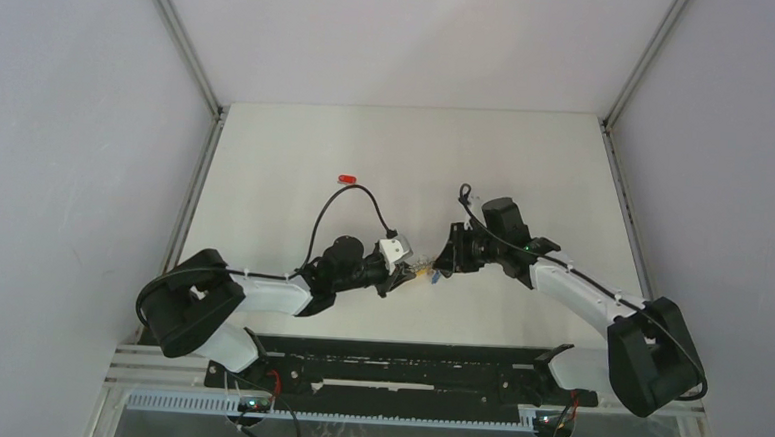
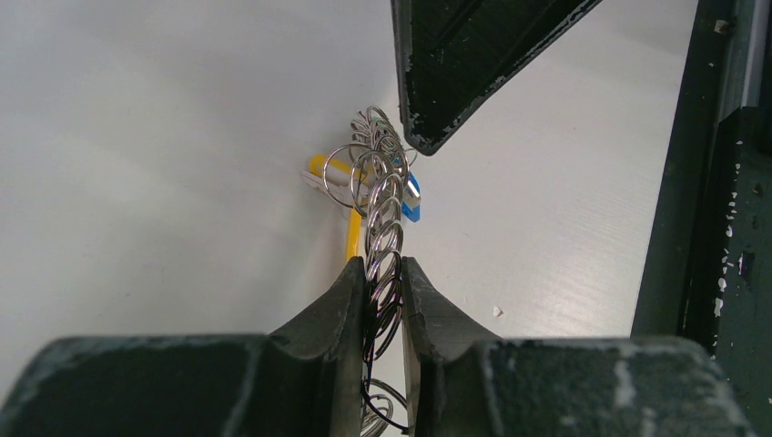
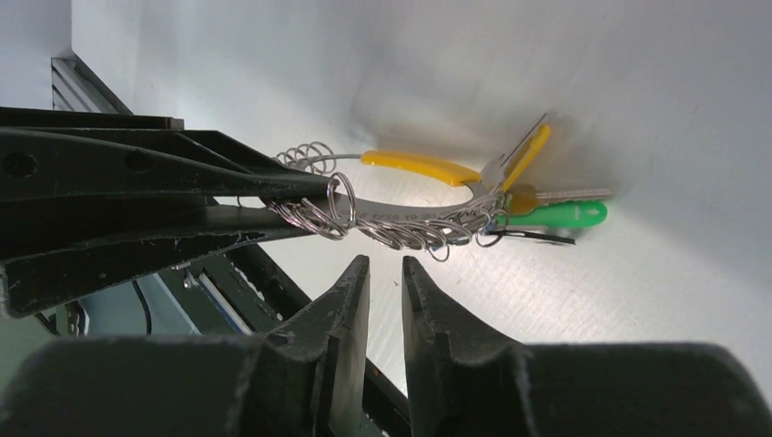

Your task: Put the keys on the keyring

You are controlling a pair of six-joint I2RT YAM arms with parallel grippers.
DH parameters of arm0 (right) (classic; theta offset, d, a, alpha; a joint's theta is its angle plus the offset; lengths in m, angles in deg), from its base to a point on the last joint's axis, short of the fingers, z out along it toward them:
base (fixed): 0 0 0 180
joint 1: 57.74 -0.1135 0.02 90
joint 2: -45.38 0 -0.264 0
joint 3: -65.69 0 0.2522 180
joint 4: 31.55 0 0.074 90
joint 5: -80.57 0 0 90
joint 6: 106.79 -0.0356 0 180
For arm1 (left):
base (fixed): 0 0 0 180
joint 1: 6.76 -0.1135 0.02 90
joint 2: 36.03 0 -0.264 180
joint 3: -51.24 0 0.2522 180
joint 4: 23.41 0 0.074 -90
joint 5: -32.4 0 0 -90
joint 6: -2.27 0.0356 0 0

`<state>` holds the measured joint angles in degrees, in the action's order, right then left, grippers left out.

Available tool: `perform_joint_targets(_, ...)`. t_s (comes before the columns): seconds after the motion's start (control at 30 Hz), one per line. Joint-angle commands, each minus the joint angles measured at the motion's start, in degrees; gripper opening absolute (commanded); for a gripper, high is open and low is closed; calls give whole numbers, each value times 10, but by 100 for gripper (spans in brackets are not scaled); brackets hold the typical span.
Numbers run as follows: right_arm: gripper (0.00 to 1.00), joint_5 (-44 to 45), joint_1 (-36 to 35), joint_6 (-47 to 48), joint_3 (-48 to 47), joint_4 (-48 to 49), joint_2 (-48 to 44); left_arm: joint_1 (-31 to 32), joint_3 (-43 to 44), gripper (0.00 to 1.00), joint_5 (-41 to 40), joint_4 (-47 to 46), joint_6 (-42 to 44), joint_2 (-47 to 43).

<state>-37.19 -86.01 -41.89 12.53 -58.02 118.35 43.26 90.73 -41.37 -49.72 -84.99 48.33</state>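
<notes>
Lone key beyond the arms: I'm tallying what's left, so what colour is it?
The lone key is red, best seen from the top external view.

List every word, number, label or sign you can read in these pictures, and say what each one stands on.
No text here can be read.
Flat metal band, right wrist view: a faint stamped marking, too small and blurred to read.

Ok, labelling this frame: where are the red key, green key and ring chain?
red key [image 1: 346, 178], top view, its middle.
green key [image 3: 566, 213], right wrist view, its green head.
ring chain [image 2: 382, 238], left wrist view, mid-chain loops.
</notes>
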Motion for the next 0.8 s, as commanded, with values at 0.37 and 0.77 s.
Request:
perform_joint_targets(0.37, 17, -7, -1, -13, 10, 83, 21, 2, 25, 11, -2, 7, 6, -11)
perform_joint_targets(0.77, 23, -4, 0, -7, 27, 101, 22, 3, 28, 11, 0, 7, 6, -8)
